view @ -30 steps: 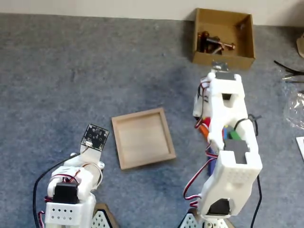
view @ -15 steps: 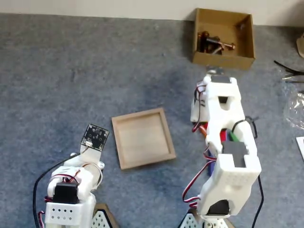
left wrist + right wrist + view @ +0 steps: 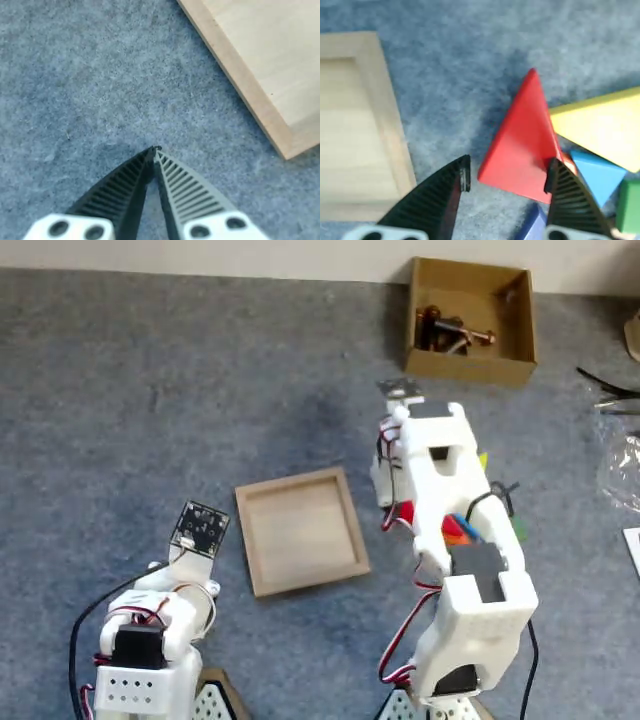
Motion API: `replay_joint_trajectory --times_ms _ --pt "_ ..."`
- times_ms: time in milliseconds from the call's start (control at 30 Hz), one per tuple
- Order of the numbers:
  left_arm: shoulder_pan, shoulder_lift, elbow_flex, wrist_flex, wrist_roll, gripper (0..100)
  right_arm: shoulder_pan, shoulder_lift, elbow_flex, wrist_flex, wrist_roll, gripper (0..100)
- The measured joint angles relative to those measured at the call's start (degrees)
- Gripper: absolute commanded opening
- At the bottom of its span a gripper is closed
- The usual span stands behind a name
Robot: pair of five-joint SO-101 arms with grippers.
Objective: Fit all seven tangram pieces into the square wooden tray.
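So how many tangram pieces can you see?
6, all by the right gripper: red piece, yellow piece, light blue piece, green piece, dark blue piece, orange piece. Another may be hidden.

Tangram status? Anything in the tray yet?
Done: nothing; the wooden tray is bare inside. In hand: the right gripper is open astride the red triangle on the carpet, not yet closed. The left gripper is shut, beside the tray. Left: all seven pieces, including the yellow piece and blue piece next to the red.

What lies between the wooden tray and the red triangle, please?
Bare grey carpet, in the right wrist view; one finger of the open right gripper sits over that gap.
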Motion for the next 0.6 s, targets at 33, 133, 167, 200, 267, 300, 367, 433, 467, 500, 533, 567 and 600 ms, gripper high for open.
replay_joint_trajectory --times_ms 33,133,167,200,267,300,367,433,467,500,533,567,600 --pt "0.0 0.0 0.0 0.0 0.0 1 -0.4 0.0 0.1 0.0 0.8 21.7" --pt "0.0 0.0 0.0 0.0 0.0 1 -1.8 0.0 0.1 -0.1 2.0 21.7" --pt "0.0 0.0 0.0 0.0 0.0 1 -2.3 0.0 0.1 -0.1 2.1 21.7" --pt "0.0 0.0 0.0 0.0 0.0 1 -2.5 0.0 0.1 -0.1 2.1 21.7" --pt "0.0 0.0 0.0 0.0 0.0 1 -2.8 0.0 0.1 -0.1 2.2 22.6" --pt "0.0 0.0 0.0 0.0 0.0 1 -2.8 0.0 0.1 -0.1 2.5 24.1" --pt "0.0 0.0 0.0 0.0 0.0 1 -2.8 0.0 0.1 0.3 4.7 27.6" --pt "0.0 0.0 0.0 0.0 0.0 1 -3.0 0.0 0.1 1.1 6.8 29.8" --pt "0.0 0.0 0.0 0.0 0.0 1 -3.1 0.0 0.1 1.4 7.3 30.1" --pt "0.0 0.0 0.0 0.0 0.0 1 -3.1 0.1 0.2 1.5 7.6 30.1" --pt "0.0 0.0 0.0 0.0 0.0 1 -3.1 0.3 0.2 1.6 7.9 30.2" --pt "0.0 0.0 0.0 0.0 0.0 1 -3.0 0.3 0.2 1.6 8.4 30.3" --pt "0.0 0.0 0.0 0.0 0.0 1 -3.0 0.4 0.2 1.7 9.1 30.3"
